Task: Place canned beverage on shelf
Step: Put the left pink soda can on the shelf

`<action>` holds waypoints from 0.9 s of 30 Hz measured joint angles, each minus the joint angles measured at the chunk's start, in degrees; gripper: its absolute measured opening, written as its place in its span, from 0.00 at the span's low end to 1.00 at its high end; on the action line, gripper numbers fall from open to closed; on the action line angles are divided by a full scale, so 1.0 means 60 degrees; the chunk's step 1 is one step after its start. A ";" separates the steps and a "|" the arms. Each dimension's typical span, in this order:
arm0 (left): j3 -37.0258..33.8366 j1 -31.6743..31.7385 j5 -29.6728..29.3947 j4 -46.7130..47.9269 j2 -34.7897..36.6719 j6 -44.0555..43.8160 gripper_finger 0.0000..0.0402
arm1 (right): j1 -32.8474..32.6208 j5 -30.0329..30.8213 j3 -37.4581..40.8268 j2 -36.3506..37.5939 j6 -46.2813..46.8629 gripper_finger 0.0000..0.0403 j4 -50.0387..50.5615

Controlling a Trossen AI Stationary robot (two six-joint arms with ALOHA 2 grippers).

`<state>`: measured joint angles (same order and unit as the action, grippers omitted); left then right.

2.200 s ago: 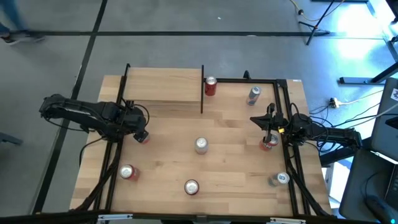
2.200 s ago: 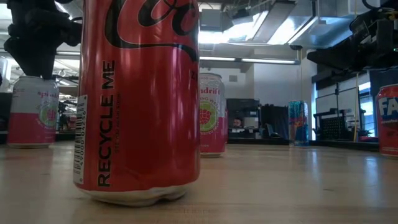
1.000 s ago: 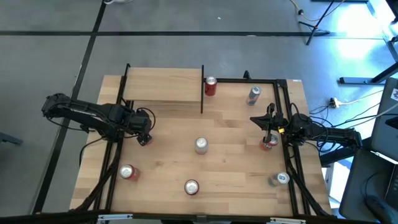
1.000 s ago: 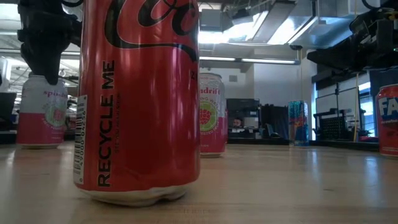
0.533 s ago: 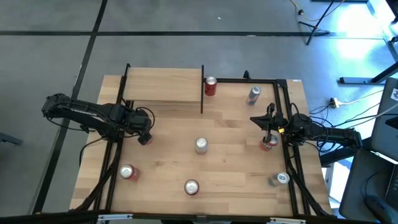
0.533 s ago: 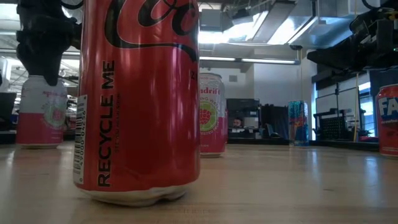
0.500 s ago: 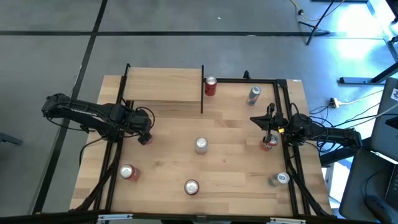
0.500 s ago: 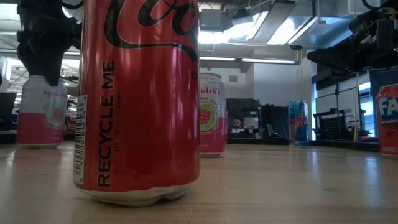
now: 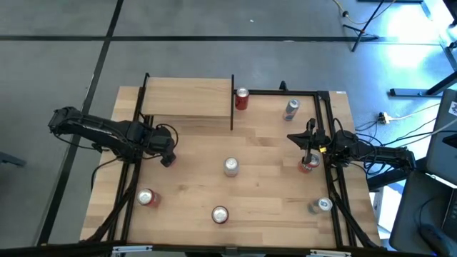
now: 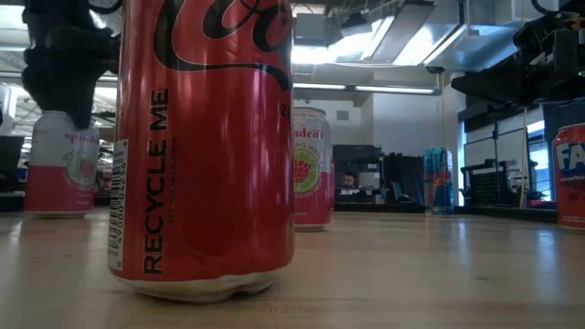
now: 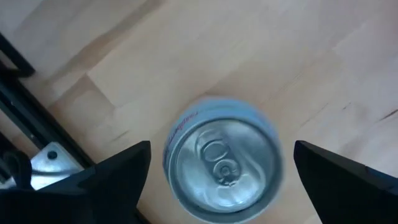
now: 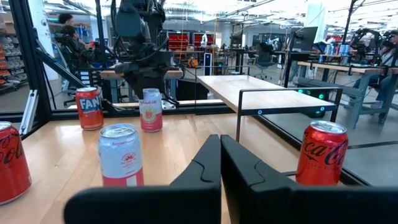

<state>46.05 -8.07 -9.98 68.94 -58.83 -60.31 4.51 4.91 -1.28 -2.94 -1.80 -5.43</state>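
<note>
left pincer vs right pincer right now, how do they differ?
Left pincer is open, fingers spread either side of a pink can, straight above its top. Right pincer is shut, fingers pressed together with nothing between them. The left one points down at the table; the right one looks level across it toward the shelf. Shared: neither grips a can, and each sits near its own side of the table.
</note>
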 joint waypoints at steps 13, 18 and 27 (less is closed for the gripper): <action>-0.0835 -0.0001 0.0145 -0.0658 0.0007 0.0091 0.86 | 0.0000 0.0004 0.0000 0.0004 0.0000 0.00 -0.0080; -0.0821 0.0002 0.0131 -0.0865 0.0011 0.0202 0.70 | 0.0000 0.0002 0.0000 0.0000 0.0000 0.00 -0.0082; 0.0719 0.0006 -0.0621 -0.0949 -0.0008 0.1245 0.59 | 0.0000 0.0004 -0.0007 -0.0756 -0.0004 0.00 -0.0884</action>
<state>50.36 -8.03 -13.70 63.25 -58.88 -52.84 4.51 4.93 -1.32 -7.48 -1.83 -10.74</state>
